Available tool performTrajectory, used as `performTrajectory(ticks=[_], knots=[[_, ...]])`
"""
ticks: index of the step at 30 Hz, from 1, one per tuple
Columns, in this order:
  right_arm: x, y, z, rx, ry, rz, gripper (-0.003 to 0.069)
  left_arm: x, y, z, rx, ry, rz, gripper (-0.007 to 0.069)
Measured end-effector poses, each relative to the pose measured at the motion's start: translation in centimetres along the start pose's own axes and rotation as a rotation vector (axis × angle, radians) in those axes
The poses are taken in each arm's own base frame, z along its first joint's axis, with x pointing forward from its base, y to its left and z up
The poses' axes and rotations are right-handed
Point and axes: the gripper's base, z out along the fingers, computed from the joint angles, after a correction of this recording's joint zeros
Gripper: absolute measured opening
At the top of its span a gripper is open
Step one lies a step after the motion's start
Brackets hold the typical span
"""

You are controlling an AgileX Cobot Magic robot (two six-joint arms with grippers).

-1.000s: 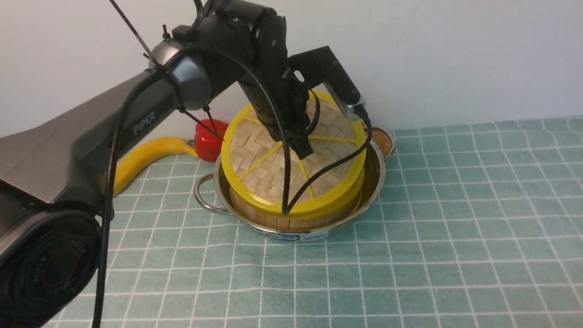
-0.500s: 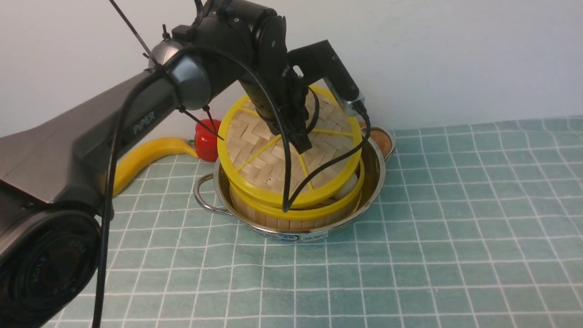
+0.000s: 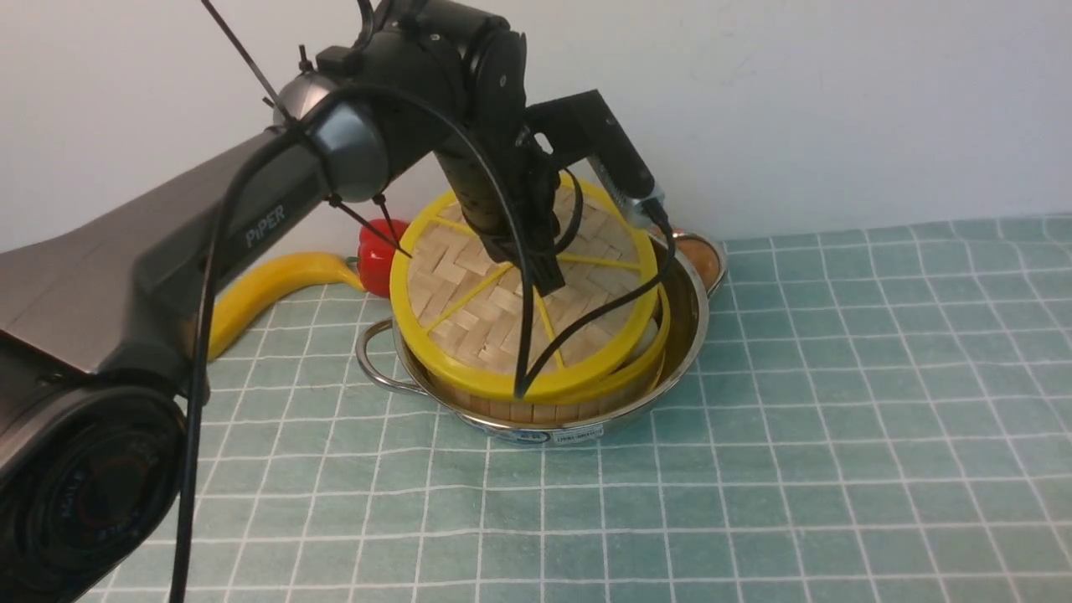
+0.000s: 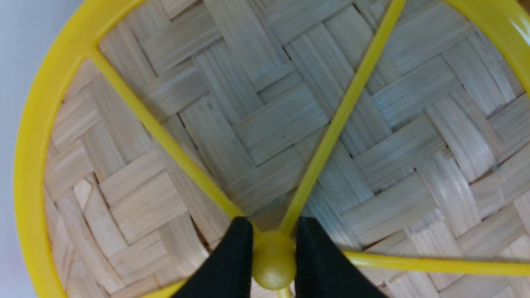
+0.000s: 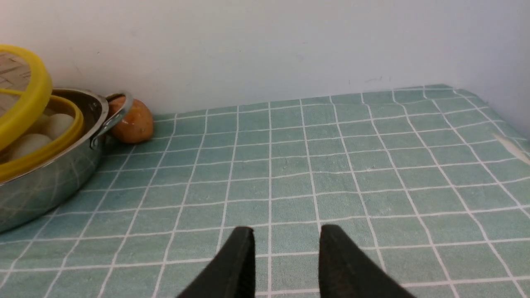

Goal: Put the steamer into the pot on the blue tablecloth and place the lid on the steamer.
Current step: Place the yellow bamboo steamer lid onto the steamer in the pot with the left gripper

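Note:
The shiny pot (image 3: 690,322) stands on the blue tablecloth (image 3: 754,469) with the steamer (image 3: 544,411) inside it. The woven lid (image 3: 469,310) hangs tilted over the steamer, offset to the left, so the steamer's yellow rim shows at the right. My left gripper (image 3: 544,283) is shut on the lid's yellow centre knob (image 4: 273,258), one black finger on each side. In the right wrist view my right gripper (image 5: 285,231) is open over bare cloth, well away from the pot (image 5: 49,182). White buns (image 5: 58,124) show in the steamer under the lid's raised edge (image 5: 31,99).
A yellow banana (image 3: 268,285) and a red pepper (image 3: 381,255) lie behind the pot on the left. A brown egg-shaped thing (image 3: 705,261) sits by the pot's far right handle (image 5: 112,118). A white wall runs close behind.
The lid, held by my left gripper, has shifted left and tipped, uncovering the steamer's right rim. My right gripper has not moved.

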Motion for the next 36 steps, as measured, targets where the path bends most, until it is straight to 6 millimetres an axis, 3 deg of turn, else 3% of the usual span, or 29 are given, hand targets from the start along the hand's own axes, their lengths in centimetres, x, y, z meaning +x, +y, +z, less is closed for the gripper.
performTrajectory(ticks=[15, 36], knots=[[0.0, 0.0, 0.0, 0.000, 0.000, 0.000, 0.0240, -0.4, -0.4, 1.5, 0.032, -0.036, 0.047, 0.0123], [0.0, 0.0, 0.0, 0.000, 0.000, 0.000, 0.0240, -0.7, 0.2, 0.6, 0.005, -0.040, 0.028, 0.0123]])
